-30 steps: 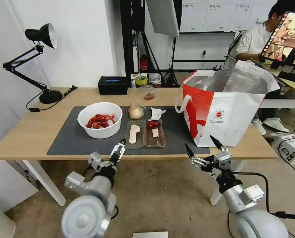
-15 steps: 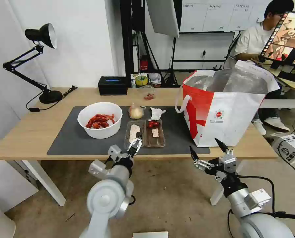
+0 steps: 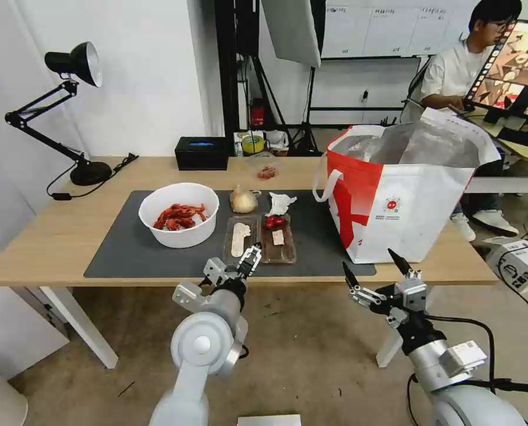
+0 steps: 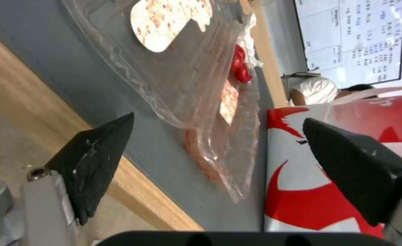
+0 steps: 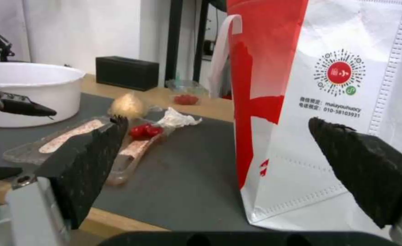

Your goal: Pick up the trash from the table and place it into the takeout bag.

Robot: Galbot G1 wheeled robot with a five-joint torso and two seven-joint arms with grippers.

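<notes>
The left gripper (image 3: 251,258) has moved forward and to the right since a second ago. Back then it was higher, by the front edge of the desk (image 3: 51,236). Now its tips sit just at the near end of the clear tray (image 3: 260,238), with its two black fingers (image 4: 96,160) spread apart. The right gripper (image 3: 375,267) has slid only a little to the right and hangs wide open in front of the desk, near the bottom of the takeout bag (image 3: 403,195).

The bag has a small round red logo (image 5: 340,72) with tiny print under it. The number "010-58103931" can be read there.

The tray lies on the dark mat (image 3: 122,248), just beyond the left gripper. The white bowl (image 3: 179,213) of red shells is to its left. The onion lump (image 3: 243,200) and the crumpled tissue (image 3: 280,203) lie behind the tray. The bag stands on the right side of the desk.
</notes>
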